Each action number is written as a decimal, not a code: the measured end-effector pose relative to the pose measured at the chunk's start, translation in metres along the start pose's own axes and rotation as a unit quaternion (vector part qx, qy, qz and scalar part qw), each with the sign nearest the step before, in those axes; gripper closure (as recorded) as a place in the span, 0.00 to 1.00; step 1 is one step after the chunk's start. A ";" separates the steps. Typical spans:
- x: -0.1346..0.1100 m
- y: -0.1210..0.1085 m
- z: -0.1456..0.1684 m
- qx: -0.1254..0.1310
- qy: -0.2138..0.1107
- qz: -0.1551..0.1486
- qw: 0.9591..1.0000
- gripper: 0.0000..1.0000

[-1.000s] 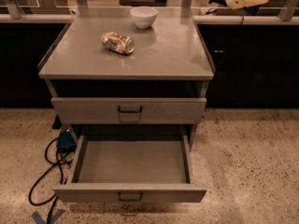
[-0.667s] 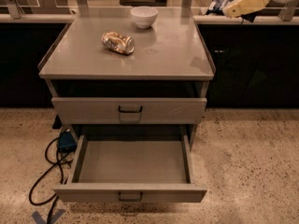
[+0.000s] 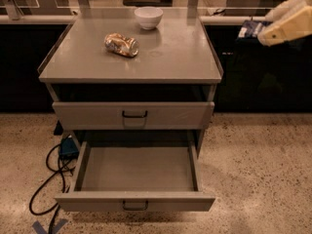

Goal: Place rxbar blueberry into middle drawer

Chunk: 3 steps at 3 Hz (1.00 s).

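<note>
The rxbar blueberry, a dark blue wrapper with pale print, is in the air at the upper right, right of the cabinet top. My gripper, at the tip of the cream arm, is shut on it. The middle drawer is pulled open low at the front, its flat grey floor bare, with a dark wire handle on its front. The bar is well above and to the right of that drawer.
A closed grey drawer with a taller front sits above the open one. On the cabinet top lie a gold-brown can on its side and a white bowl. Black cables and a blue box lie on the floor at left.
The arm has moved lower and to the right at the upper right corner. The blue bar at its tip still shows. Cabinet, can and bowl have not moved.
</note>
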State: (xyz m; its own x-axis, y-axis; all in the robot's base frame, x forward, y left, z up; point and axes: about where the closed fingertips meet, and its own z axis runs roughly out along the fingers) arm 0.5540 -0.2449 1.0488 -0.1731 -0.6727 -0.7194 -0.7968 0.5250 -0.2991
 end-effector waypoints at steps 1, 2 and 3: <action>0.033 0.015 0.008 -0.015 0.025 0.019 0.999 1.00; 0.032 0.015 0.009 -0.016 0.025 0.019 0.999 1.00; 0.044 0.027 0.019 -0.024 0.028 0.024 0.999 1.00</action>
State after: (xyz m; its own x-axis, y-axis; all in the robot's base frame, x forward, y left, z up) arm 0.5364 -0.2501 0.9973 -0.2425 -0.6763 -0.6956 -0.8138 0.5321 -0.2336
